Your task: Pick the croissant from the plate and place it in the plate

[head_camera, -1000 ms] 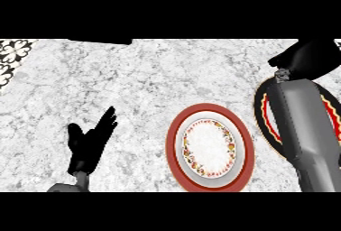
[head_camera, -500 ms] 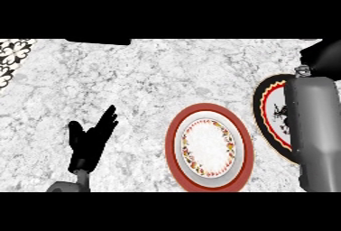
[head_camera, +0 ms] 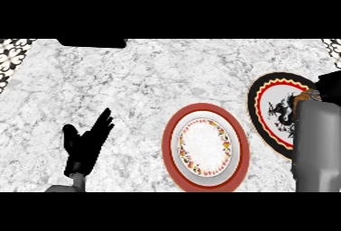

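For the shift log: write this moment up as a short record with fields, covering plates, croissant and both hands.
counter: white marbled top
red-rimmed plate: mid-counter, nothing on it
black plate: at the right, red ring, partly hidden by the right forearm
croissant: only a brown bit shows, at the right hand, over the black plate
right hand: at the view's right edge, grip not visible
left hand: open, resting lower left
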